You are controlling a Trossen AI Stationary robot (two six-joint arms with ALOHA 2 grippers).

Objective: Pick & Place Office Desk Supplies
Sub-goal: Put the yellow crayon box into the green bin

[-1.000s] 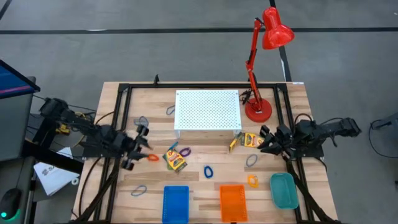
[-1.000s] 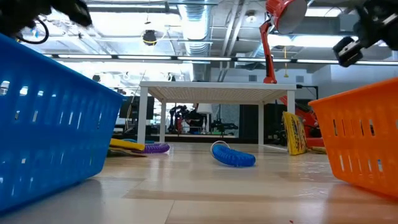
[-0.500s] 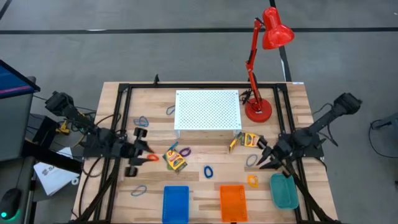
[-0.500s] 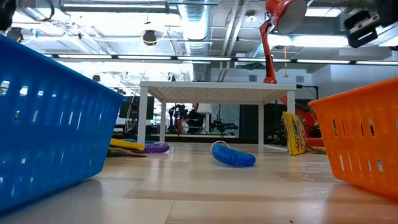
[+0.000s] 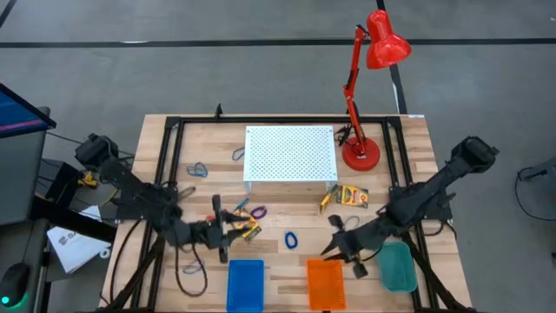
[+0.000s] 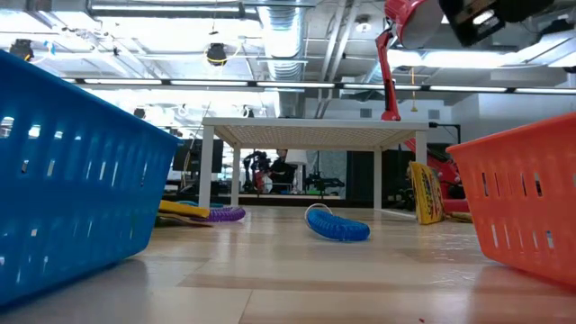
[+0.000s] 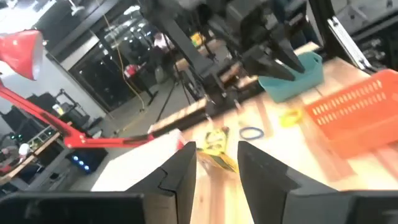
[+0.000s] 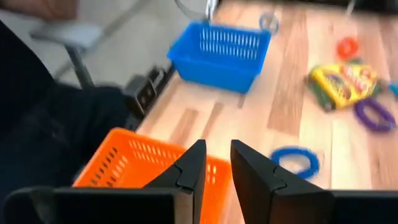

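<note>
The fingers (image 7: 181, 174) of the left gripper (image 5: 228, 233) stand slightly spread, with a clear gap and nothing visible between them. The fingers (image 8: 189, 171) of the right gripper (image 5: 336, 248) stand a little apart with a narrow gap, and nothing shows in it.

**Left arm.** The left gripper hangs over the wooden table (image 5: 408, 156), just left of a yellow-green cardboard crayon box (image 5: 247, 227) and behind the blue plastic basket (image 5: 245, 284). Its fingers point toward the box.

**Right arm.** The right gripper is at the rear right corner of the orange plastic basket (image 5: 325, 284), beside the teal plastic tray (image 5: 400, 269).

**Supplies.**
- The blue oval loop (image 5: 291, 240) lies flat on the table between the two grippers, behind the gap between the two baskets.
- The purple oval loop (image 5: 259, 211) lies just behind the first crayon box.
- A second yellow-green crayon box (image 5: 350, 195) lies near the right front leg of the white perforated metal stand (image 5: 289, 154).
- An orange loop (image 8: 347, 47) lies beyond the first box in the right wrist view.
- A yellow loop (image 7: 289, 116) lies near the orange basket and the teal tray.
- A grey-blue loop (image 5: 198, 169) lies left of the stand.

**Other.** The red desk lamp (image 5: 369, 87) stands at the rear right of the table.
</note>
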